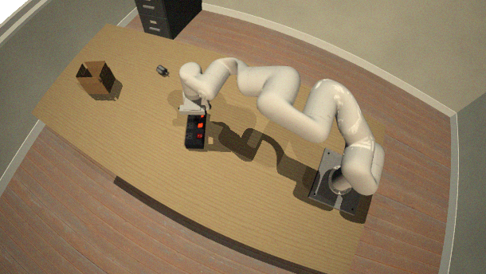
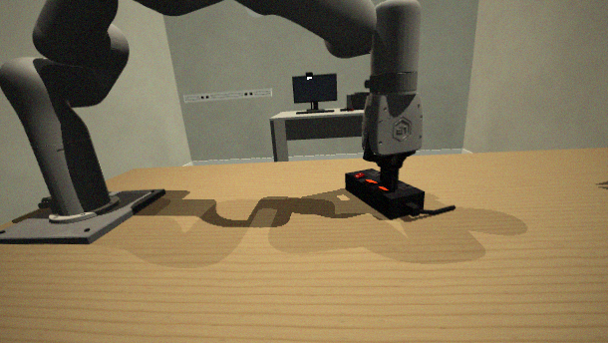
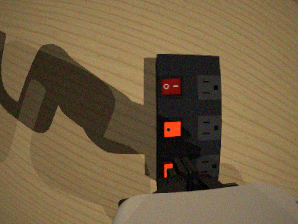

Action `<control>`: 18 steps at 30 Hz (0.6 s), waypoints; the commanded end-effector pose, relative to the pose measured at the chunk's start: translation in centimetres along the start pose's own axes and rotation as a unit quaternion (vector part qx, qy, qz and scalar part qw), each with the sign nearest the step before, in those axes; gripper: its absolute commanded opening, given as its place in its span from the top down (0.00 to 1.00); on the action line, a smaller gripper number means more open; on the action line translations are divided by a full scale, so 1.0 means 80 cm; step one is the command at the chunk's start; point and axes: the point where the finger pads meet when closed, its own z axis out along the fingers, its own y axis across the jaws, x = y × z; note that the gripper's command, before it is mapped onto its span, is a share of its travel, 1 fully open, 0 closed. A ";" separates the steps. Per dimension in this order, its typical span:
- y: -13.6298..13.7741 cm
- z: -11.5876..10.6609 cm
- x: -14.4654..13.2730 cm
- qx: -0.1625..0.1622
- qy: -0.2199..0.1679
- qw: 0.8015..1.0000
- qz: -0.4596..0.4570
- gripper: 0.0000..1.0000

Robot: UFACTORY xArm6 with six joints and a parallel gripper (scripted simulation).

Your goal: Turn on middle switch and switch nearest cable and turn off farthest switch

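Observation:
The black power strip [image 1: 195, 131] lies flat on the table with its sockets and three red switches facing up. It also shows in the exterior view [image 2: 384, 191], where its cable [image 2: 436, 209] leaves at the right end. In the wrist view the far switch [image 3: 170, 86] is dark red. The middle switch [image 3: 173, 128] glows bright orange. The switch nearest the cable [image 3: 166, 169] also glows and is partly hidden by my fingers. My gripper [image 2: 390, 183] is shut and empty. It points straight down with its tips on the strip at the cable end, beside that nearest switch [image 2: 383, 187].
An open cardboard box [image 1: 96, 76] stands at the table's far left. A small dark cylinder [image 1: 162, 70] lies behind the strip. A filing cabinet [image 1: 167, 16] stands off the table's back edge. My base plate [image 1: 339, 187] is at the right end.

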 end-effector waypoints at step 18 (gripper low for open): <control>0.002 -0.046 -0.001 -0.004 -0.002 1.000 0.000 1.00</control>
